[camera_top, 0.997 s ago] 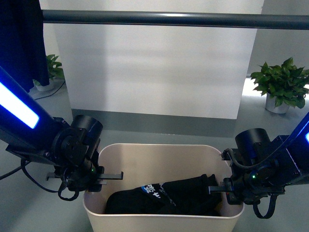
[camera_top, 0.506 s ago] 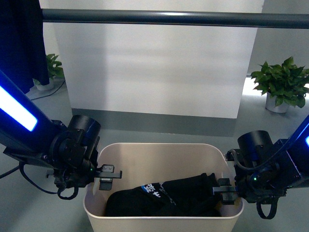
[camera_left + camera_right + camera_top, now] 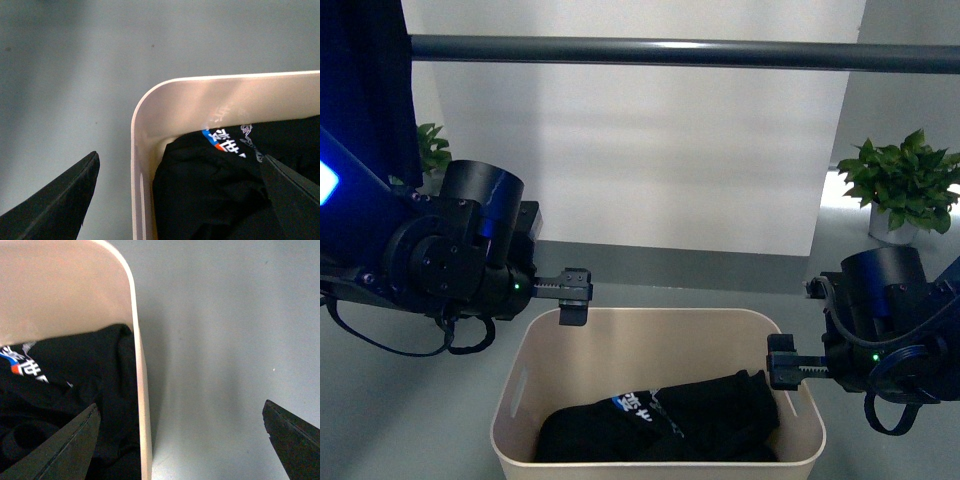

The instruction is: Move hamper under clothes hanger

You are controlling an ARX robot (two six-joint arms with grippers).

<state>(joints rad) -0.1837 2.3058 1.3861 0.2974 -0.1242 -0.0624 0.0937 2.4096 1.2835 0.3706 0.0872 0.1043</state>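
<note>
Grey floor and a white wall panel frame our view, and the hamper (image 3: 658,400), with dark clothes (image 3: 660,420) inside, sits just in front of and below the clothes hanger (image 3: 680,52); we judge the move all but done, with only withdrawal left. Our left gripper (image 3: 180,195) and right gripper (image 3: 180,440) hang above the hamper's two sides, both spread wide and gripping nothing.
</note>
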